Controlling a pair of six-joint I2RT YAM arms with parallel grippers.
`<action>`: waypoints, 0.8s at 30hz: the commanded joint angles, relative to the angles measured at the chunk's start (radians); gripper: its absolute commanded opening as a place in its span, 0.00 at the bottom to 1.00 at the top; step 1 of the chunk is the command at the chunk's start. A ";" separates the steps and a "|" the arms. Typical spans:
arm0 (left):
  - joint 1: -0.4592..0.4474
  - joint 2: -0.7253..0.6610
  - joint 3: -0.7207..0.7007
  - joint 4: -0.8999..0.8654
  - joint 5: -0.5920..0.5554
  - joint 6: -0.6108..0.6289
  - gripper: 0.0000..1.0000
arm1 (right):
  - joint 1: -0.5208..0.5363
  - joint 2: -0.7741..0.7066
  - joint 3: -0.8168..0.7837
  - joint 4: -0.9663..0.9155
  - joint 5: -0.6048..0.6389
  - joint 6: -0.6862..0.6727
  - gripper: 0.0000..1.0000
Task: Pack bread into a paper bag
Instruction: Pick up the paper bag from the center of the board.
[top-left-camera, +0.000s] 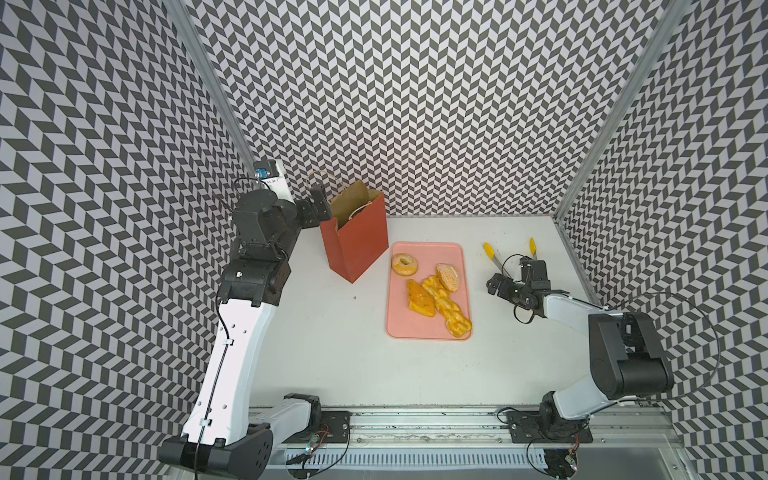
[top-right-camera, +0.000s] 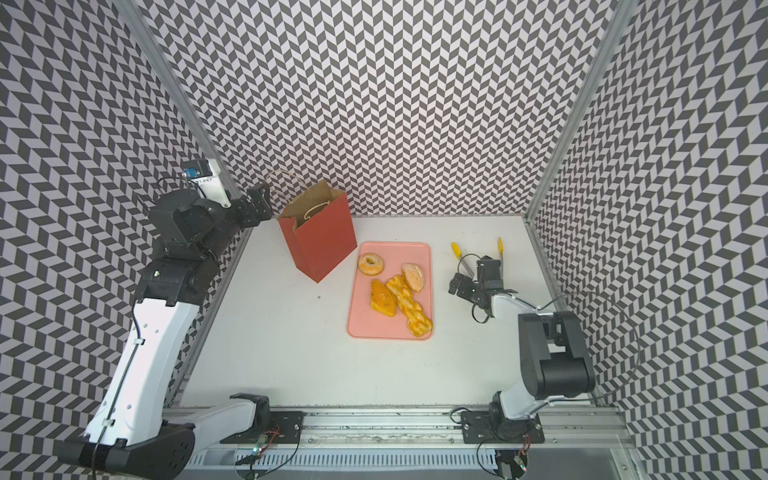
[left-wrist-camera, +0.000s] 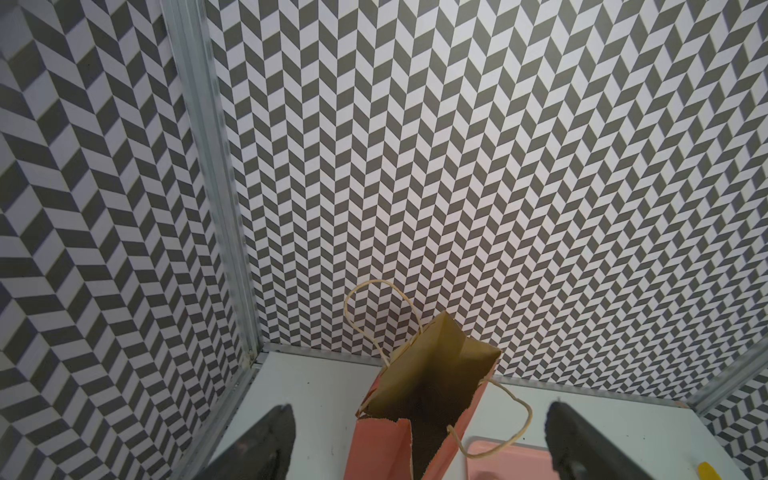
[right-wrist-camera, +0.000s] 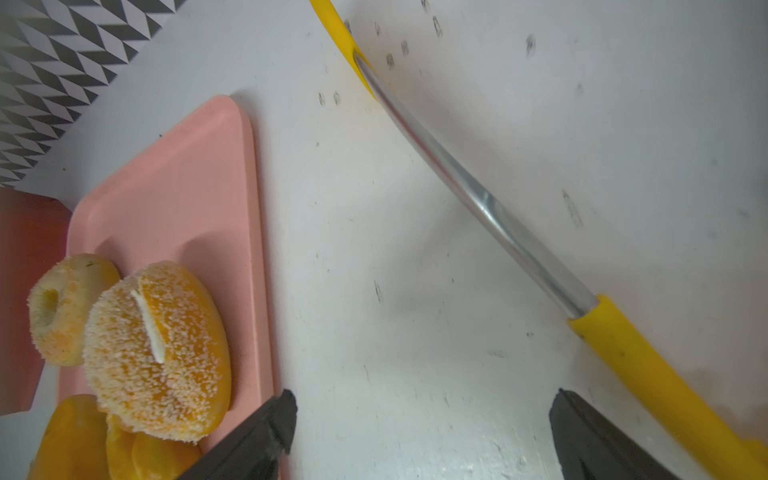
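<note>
Tabletop (top-left-camera: 332, 332) white and scuffed, chevron walls (top-left-camera: 415, 104) on three sides. My one paper bag (top-left-camera: 357, 245), red-orange outside and kraft brown inside, stands open at ten o'clock from the single pink tray (top-left-camera: 415, 328). Four bread pieces (top-left-camera: 432, 287) lie on it: donut (top-left-camera: 404, 264), sugared bun (top-left-camera: 448, 277), glazed piece (top-left-camera: 420, 300), braided loaf (top-left-camera: 451, 313). One pair of tongs (top-left-camera: 488, 250) sits at two o'clock. Both jaws gape empty: left gripper (top-left-camera: 313, 204) beside the bag, right gripper (top-left-camera: 512, 274) by the tongs.

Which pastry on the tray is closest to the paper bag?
The ring donut, the only one with a hole; the other three bunch together farther from the bag.
</note>
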 joint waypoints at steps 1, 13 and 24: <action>-0.002 0.018 0.042 -0.094 -0.054 0.073 0.98 | -0.003 0.002 0.023 0.000 -0.002 -0.014 0.99; 0.013 0.252 0.197 -0.180 -0.062 0.118 0.94 | -0.010 0.064 0.036 -0.012 -0.077 -0.040 0.99; 0.125 0.385 0.225 -0.189 0.038 0.133 0.85 | -0.009 0.110 0.055 -0.036 -0.057 -0.036 0.99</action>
